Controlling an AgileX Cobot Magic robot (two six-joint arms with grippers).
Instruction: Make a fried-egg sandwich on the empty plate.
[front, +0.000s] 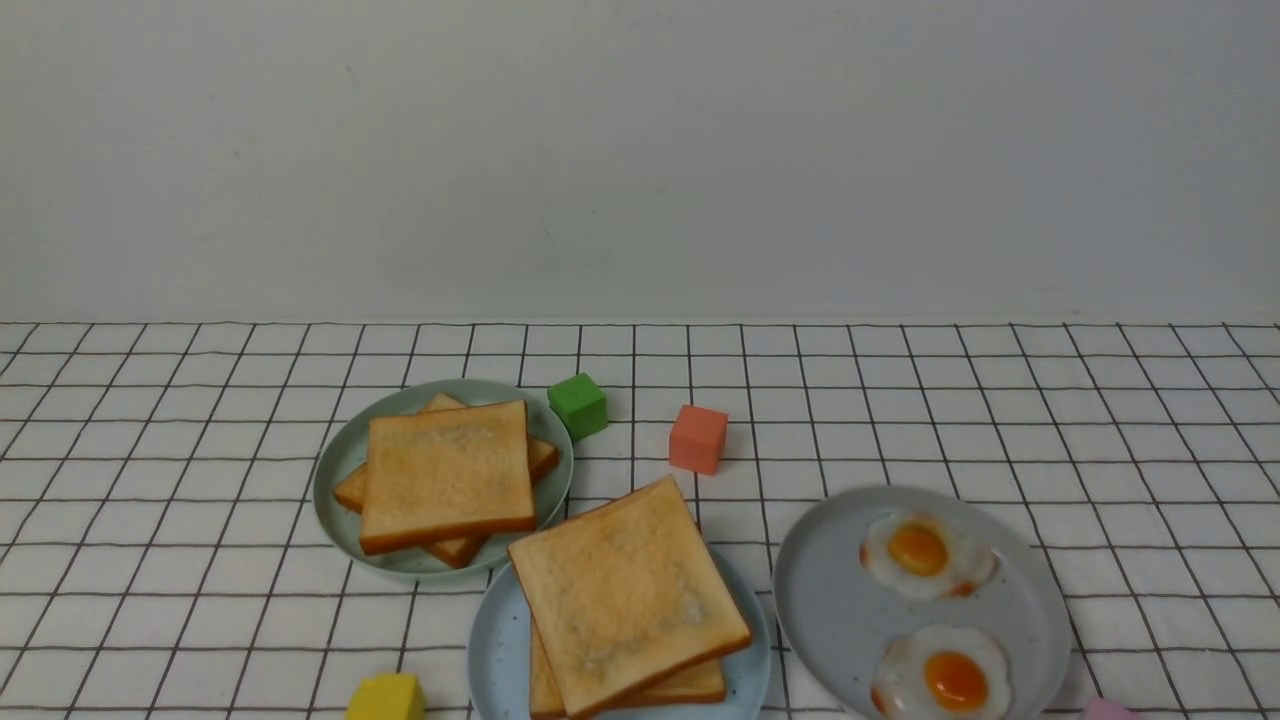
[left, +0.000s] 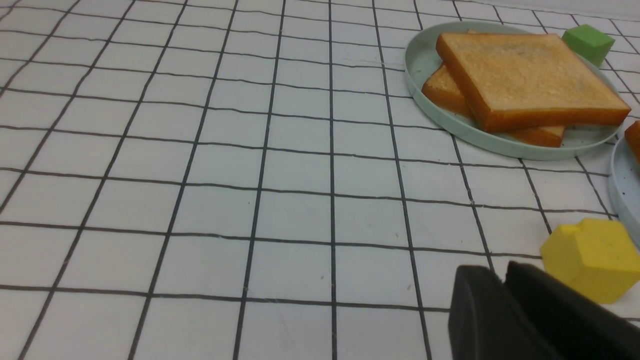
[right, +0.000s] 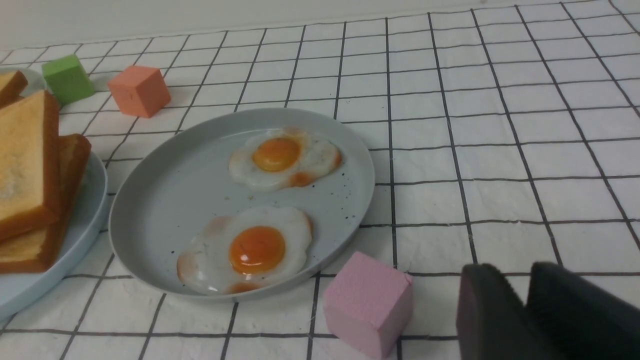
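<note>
— A white checked counter (front: 1100, 420) is seen before a pale wall. Where is the sandwich?

— Two toast slices (front: 625, 590) are stacked on the blue plate (front: 495, 650). No egg is seen between them.

— The hands?

— The left hand (left: 502, 277) is pressed together and the right hand (right: 525, 285) slightly parted, both empty. Probably an egg (front: 940, 675) must be fetched from the grey plate (front: 830, 600).

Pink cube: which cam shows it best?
Right wrist view. The pink cube shows nearly whole there, beside the grey plate holding the eggs. The front view catches only a sliver of it at the bottom edge; the left wrist view doesn't show it.
</note>
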